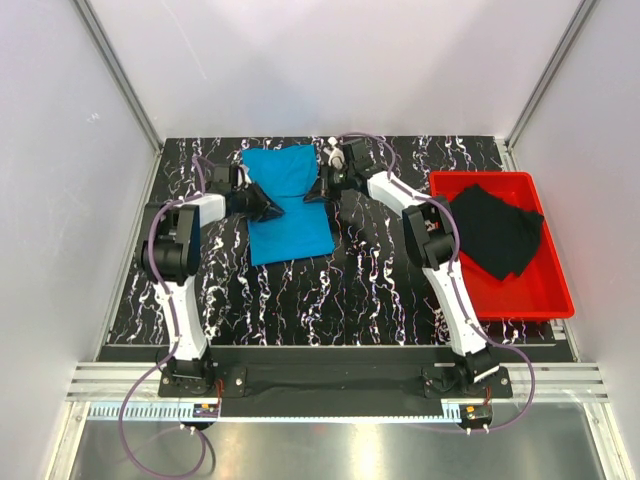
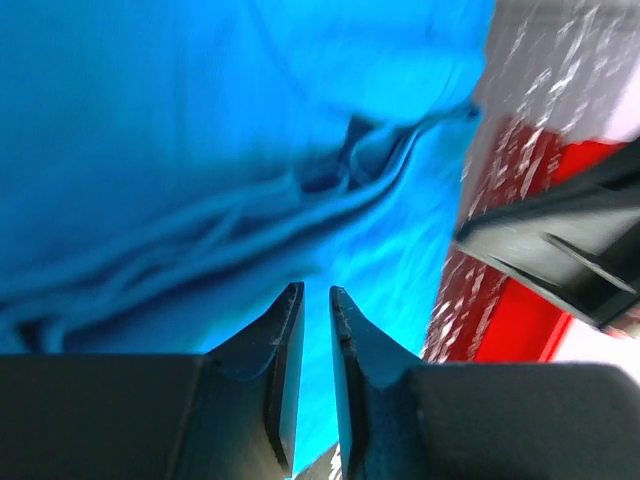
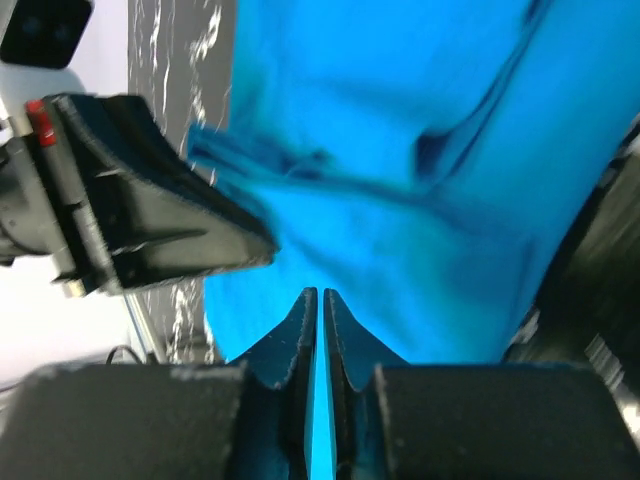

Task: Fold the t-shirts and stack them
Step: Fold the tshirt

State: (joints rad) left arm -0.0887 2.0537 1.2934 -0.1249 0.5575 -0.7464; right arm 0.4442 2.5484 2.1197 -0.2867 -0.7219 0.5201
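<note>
**Blue t-shirt [image 1: 288,205] on tabletop [image 1: 330,290], one arm at each side**

Blue t-shirt lies partly folded at far ctr-left, w/ creases across its middle. Left gripper [image 1: 272,207] sits at its left edge, jaws a narrow slit apart w/ blue showing btwn; can't tell if cloth is pinched. Right gripper [image 1: 322,190] at the right edge is closed just above the blue cloth. Black t-shirt [image 1: 495,235] lies crumpled in red tray [image 1: 525,305] on the tabletop's right side, well apart.
</note>
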